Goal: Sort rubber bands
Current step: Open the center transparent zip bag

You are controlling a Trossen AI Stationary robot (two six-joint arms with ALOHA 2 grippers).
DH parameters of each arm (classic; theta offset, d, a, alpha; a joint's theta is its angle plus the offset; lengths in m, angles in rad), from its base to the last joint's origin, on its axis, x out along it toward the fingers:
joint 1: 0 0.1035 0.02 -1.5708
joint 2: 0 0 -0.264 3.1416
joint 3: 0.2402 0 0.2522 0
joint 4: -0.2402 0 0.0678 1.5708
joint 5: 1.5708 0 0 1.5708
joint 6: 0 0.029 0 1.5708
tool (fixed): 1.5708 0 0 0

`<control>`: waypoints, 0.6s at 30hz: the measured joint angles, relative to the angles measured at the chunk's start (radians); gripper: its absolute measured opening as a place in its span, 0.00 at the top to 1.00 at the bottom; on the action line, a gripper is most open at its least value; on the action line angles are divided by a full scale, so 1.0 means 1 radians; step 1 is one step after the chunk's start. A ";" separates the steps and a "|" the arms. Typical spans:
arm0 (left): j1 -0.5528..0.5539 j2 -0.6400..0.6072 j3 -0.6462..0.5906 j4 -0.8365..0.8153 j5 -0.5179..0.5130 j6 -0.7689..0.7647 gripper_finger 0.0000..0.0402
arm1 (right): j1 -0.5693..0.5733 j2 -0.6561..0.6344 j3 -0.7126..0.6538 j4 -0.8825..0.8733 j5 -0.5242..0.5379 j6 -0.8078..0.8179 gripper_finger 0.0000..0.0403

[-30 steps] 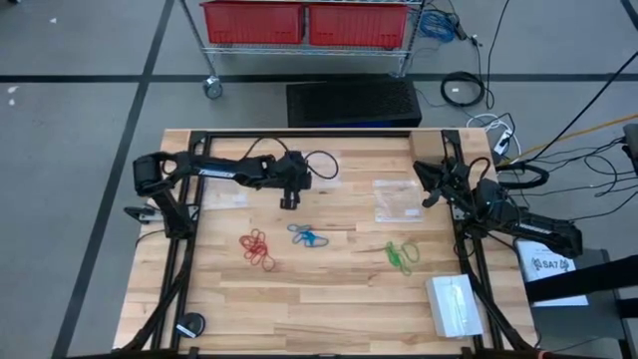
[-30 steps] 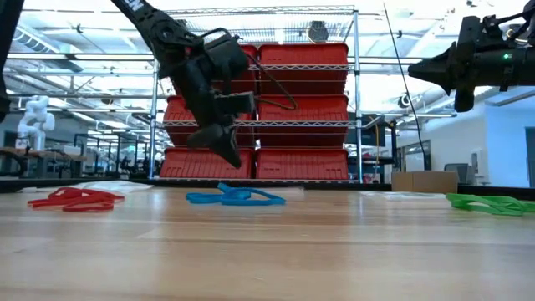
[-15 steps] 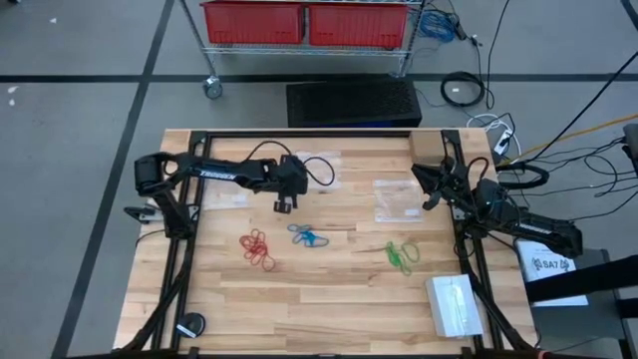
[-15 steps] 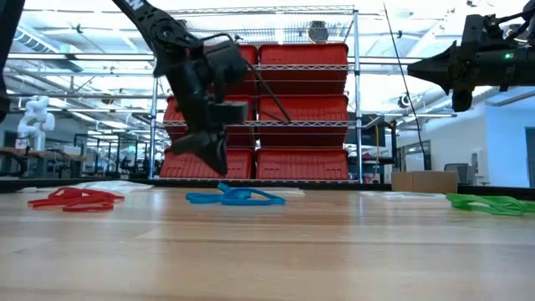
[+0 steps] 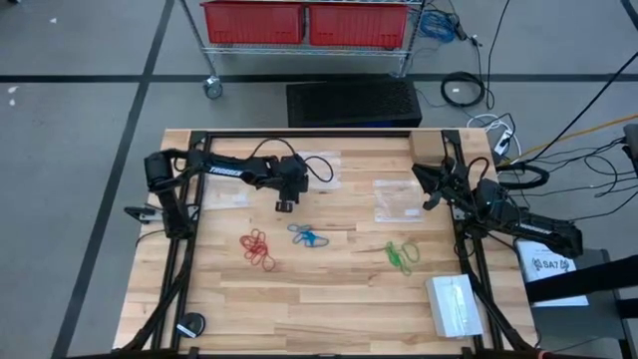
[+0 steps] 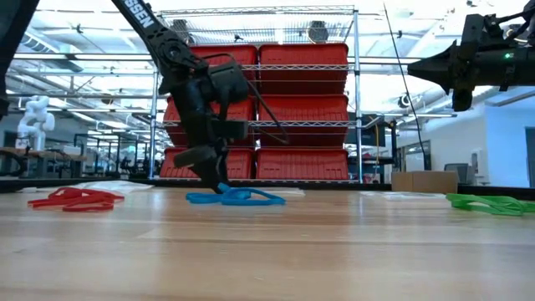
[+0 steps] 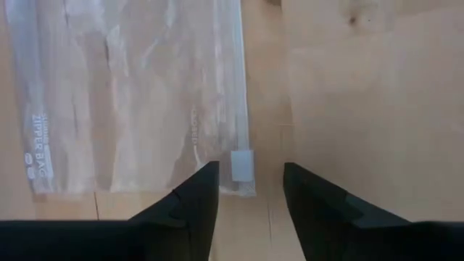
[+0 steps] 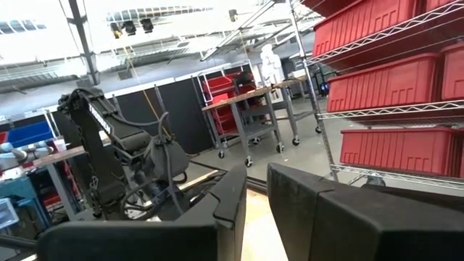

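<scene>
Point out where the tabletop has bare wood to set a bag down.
Bare wood: the near strip below the red bands, blue bands and green bands, left of the bag stack; also the left edge beside the red bands. Crowded: the far half, with the left gripper, two clear bags and the right gripper.

A pale wooden table (image 5: 329,299) with matt grain is seen; a glossy clear plastic bag (image 7: 130,94) is laid on it.
</scene>
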 joint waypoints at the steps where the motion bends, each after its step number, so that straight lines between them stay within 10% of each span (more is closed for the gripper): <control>1: 0.002 0.003 0.000 0.002 0.009 0.001 0.61 | 0.000 0.000 0.000 0.001 0.000 0.000 0.87; 10: 0.001 0.005 -0.001 0.017 0.042 0.004 0.96 | 0.000 0.000 0.000 0.016 0.000 0.000 0.87; 18: 0.001 -0.038 0.009 -0.022 0.040 -0.013 0.96 | 0.000 0.000 0.000 0.022 -0.006 0.000 0.87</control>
